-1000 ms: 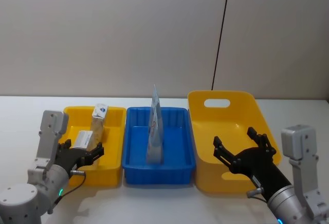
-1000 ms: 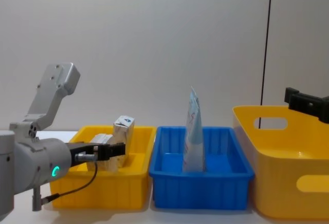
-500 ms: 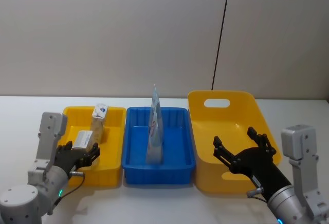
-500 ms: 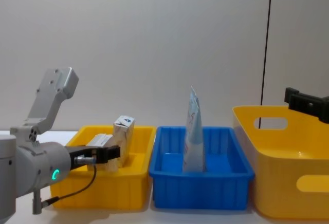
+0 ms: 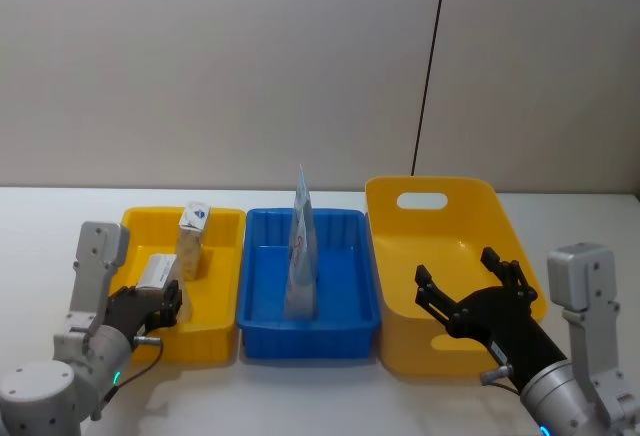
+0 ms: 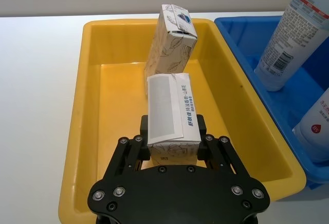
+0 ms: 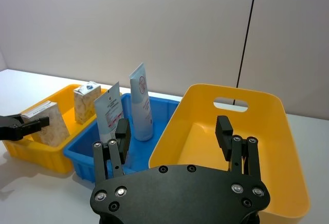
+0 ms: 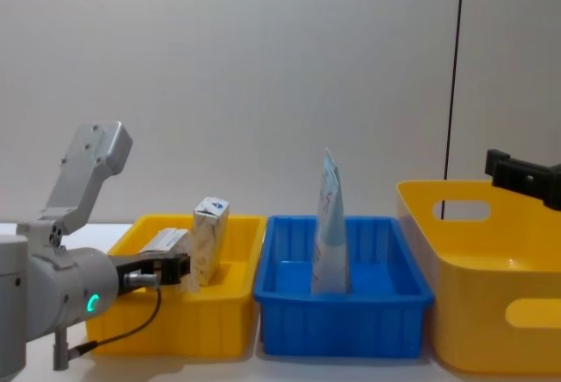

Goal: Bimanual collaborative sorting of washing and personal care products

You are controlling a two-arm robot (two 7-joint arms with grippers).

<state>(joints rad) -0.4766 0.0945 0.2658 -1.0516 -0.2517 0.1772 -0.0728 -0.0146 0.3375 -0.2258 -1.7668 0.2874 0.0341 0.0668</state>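
A cream floral carton (image 6: 172,112) stands on edge between the fingers of my left gripper (image 6: 173,131), which is shut on it low over the near end of the small yellow bin (image 5: 195,344). From the head view I see this carton (image 5: 158,271) just ahead of the left gripper (image 5: 158,304). A second carton (image 5: 192,239) with a blue top mark stands upright at the bin's far end. Two pale tubes (image 5: 301,246) stand in the blue bin (image 5: 310,341). My right gripper (image 5: 462,281) hovers open and holds nothing over the large yellow bin (image 5: 450,201).
The three bins sit side by side on a white table (image 5: 60,216), small yellow at the left, blue in the middle, large yellow with a handle slot at the right. A grey wall with a dark vertical cable (image 5: 428,86) rises behind them.
My left gripper has barely moved but has closed on the carton. The right arm, the upright carton and the tubes have not moved.
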